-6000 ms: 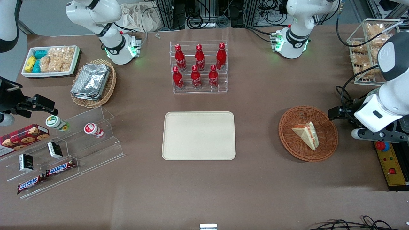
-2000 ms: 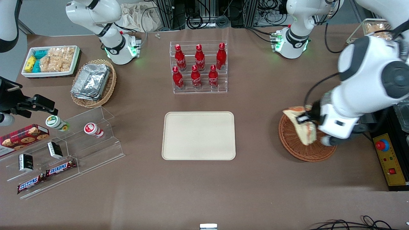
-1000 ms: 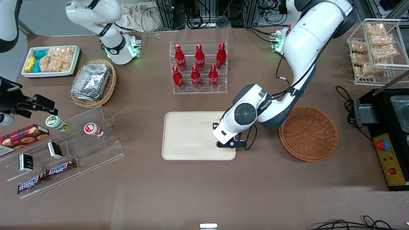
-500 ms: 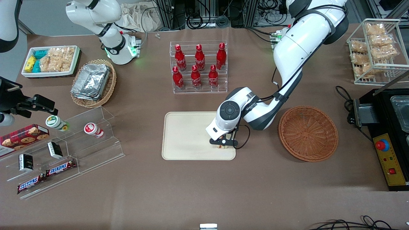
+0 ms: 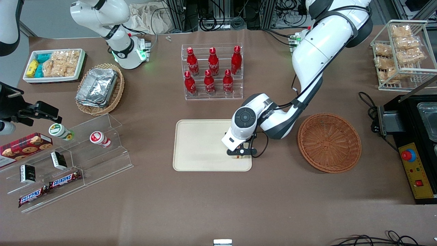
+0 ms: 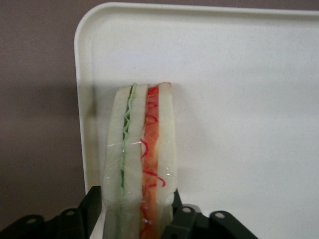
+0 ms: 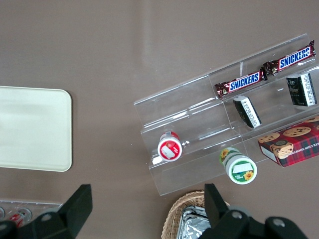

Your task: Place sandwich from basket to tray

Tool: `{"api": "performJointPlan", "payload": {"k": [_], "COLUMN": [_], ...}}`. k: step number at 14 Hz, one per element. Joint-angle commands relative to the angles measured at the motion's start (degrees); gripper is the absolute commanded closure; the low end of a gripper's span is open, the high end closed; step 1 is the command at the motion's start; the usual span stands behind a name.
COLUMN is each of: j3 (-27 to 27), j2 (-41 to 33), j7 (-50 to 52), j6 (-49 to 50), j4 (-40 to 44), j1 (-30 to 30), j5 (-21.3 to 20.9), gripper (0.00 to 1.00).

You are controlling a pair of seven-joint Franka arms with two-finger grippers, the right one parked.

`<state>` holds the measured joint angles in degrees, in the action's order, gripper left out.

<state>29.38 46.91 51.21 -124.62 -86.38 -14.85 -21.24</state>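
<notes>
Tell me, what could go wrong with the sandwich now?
The gripper holds the sandwich on its thin edge, close to the tray rim. Let go like this, it might tip over, perhaps onto the rim or partly off the tray. Its clear wrap might also cling to a finger and drag the sandwich along.

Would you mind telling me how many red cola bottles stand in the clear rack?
6: farther row; nearer row. None look hidden. The hand holds the sandwich over the tray.
</notes>
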Motion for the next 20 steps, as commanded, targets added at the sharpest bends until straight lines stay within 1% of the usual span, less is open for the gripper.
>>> {"api": "performJointPlan", "payload": {"k": [1, 4, 6, 7, 8, 9, 10, 11, 14, 16, 17, 18, 20], "j3": [0.06, 0.24, 0.24, 0.41, 0.41, 0.41, 0.33, 0.24, 0.15, -0.02, -0.63, -3.25, -10.62], "j2": [-0.41, -1.64, -5.66, -8.12, -10.76, -13.57, -16.38, -18.67, -24.21, -27.73, -29.31, -30.98, -34.85], "j7": [2.06, 2.32, 2.06, 2.06, 1.36, 0.48, -3.27, -7.83, -16.54, -24.01, -27.79, -31.66, -40.87], "j6": [-0.45, 1.12, 7.95, 10.51, 12.89, 14.91, 17.28, 20.35, 27.13, 30.47, 32.14, 33.38, 34.88], "j4": [0.68, 1.30, 1.65, 1.56, 1.39, 0.95, 0.43, 0.25, 0.16, 0.16, 0.07, 0.07, -1.15], "j1": [0.17, 2.54, 2.98, 4.29, 5.96, 7.97, 8.95, 9.92, 14.39, 18.08, 19.41, 19.59, 19.07], "j5": [-1.35, -0.30, -0.30, 0.14, 3.27, 7.31, 9.35, 9.89, 10.51, 12.61, 12.71, 13.06, 17.96], "gripper": [0.00, 0.00, 0.00, 0.00, 0.00, 0.00, 0.00, 0.00, 0.00, 0.00, 0.00, 0.00, 0.00]}}
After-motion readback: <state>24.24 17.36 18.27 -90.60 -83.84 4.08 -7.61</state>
